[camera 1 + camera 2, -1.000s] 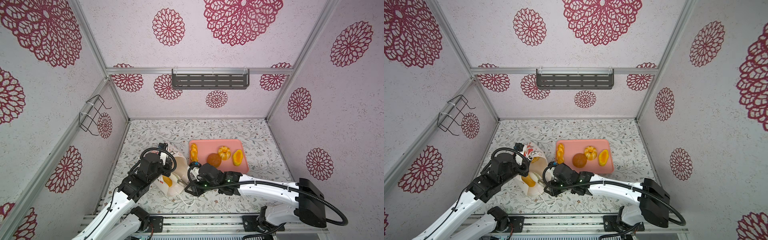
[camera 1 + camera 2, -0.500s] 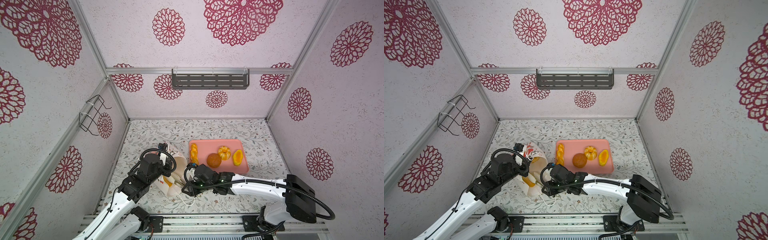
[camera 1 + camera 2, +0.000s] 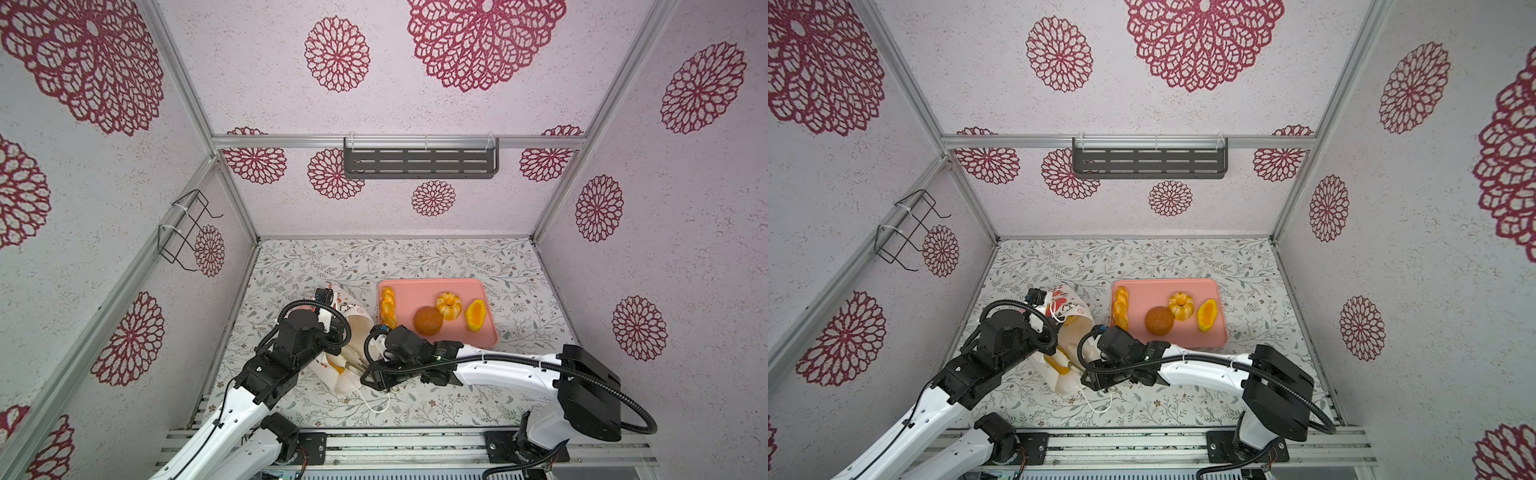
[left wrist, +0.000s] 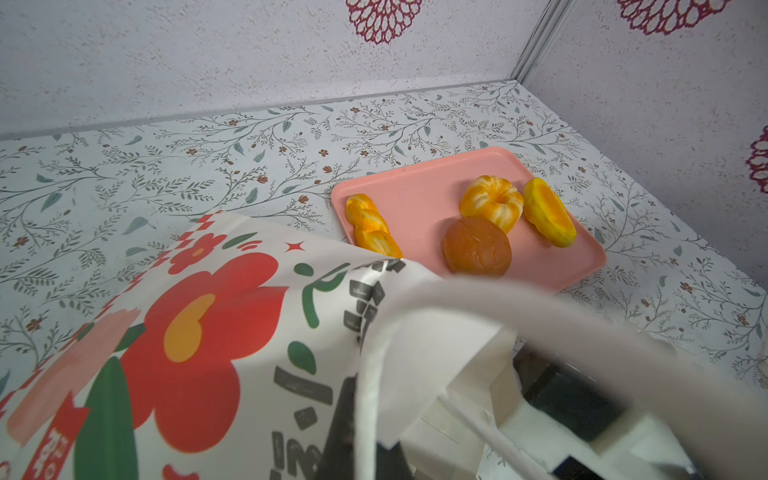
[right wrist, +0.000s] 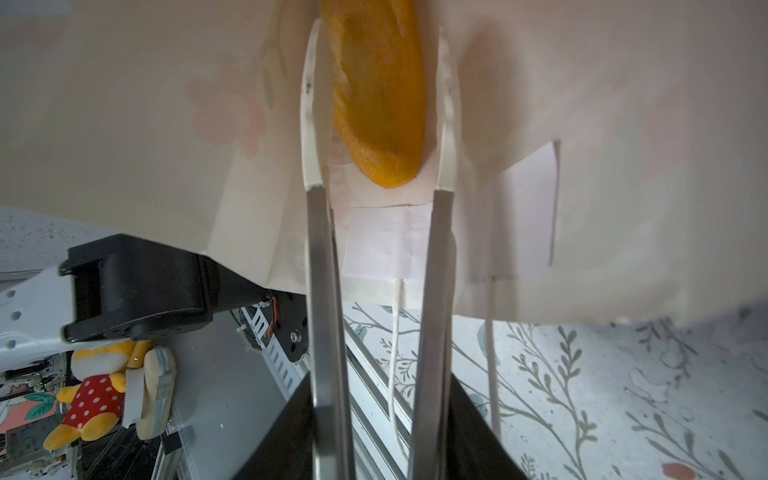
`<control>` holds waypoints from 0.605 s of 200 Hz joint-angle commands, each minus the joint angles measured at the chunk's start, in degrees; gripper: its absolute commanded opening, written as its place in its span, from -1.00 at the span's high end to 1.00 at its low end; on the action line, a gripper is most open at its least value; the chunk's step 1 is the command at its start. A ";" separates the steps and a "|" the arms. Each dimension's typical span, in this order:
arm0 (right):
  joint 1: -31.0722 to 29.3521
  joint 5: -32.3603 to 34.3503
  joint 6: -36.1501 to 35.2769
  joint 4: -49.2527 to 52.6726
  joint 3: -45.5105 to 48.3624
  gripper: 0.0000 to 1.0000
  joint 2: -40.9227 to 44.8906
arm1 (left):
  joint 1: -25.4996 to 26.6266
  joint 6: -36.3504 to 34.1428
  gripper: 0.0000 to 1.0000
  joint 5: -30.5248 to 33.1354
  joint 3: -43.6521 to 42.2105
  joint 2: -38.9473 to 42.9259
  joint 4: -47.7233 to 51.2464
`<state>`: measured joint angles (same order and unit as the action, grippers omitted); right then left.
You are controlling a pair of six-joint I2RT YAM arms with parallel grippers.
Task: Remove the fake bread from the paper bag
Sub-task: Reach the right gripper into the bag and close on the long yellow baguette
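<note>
The white paper bag (image 3: 352, 308) (image 3: 1070, 305) with red flower print (image 4: 208, 316) lies on its side left of the pink tray. My left gripper (image 3: 335, 328) (image 4: 365, 424) is shut on its upper rim by the cord handle, holding the mouth up. My right gripper (image 3: 354, 366) (image 5: 378, 29) reaches into the mouth, open, with a finger (image 5: 311, 104) on each side of an orange loaf of fake bread (image 5: 378, 91) (image 3: 337, 367) without touching it. On the tray lie a braided stick (image 3: 388, 306), a round brown bun (image 3: 427, 320), a ridged ring bun (image 3: 449, 306) and a yellow-orange oval (image 3: 475, 315).
The pink tray (image 3: 415, 291) (image 4: 415, 195) sits right of the bag. A loose cord handle (image 3: 376, 401) trails on the table toward the front edge. A wire rack (image 3: 183, 232) hangs on the left wall and a grey shelf (image 3: 419, 163) on the back wall.
My right gripper has slid left, deeper into the bag's mouth, and its jaws have spread apart around the loaf. The left arm and the bag have stayed put.
</note>
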<state>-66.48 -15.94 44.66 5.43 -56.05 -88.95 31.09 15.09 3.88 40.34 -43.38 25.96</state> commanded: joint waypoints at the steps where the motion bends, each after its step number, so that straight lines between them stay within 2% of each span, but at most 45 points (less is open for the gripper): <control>1: 0.38 -1.37 -0.81 -1.11 -2.48 0.09 0.14 | 0.11 0.71 1.00 -0.19 -0.60 0.84 -2.84; 60: 0.82 -4.59 -1.52 -0.81 -3.51 0.05 -2.95 | 1.84 1.83 1.00 0.72 -0.97 -0.83 -4.70; 92: 0.82 -2.81 -2.30 2.38 -6.20 0.04 -6.23 | 1.98 2.72 1.00 0.87 -1.40 -1.16 -6.71; 107: 0.82 -1.74 -2.43 3.28 -7.04 0.10 -7.40 | 2.04 3.25 1.00 0.68 -1.40 -1.26 -7.10; 121: 0.82 -1.69 -2.39 3.34 -7.29 0.31 -7.73 | 2.02 4.07 1.00 0.69 -1.70 -0.95 -7.47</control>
<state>-66.08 -18.41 43.35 8.08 -61.12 -96.60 32.49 17.47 5.67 38.72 -44.93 23.29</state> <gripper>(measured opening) 0.415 0.048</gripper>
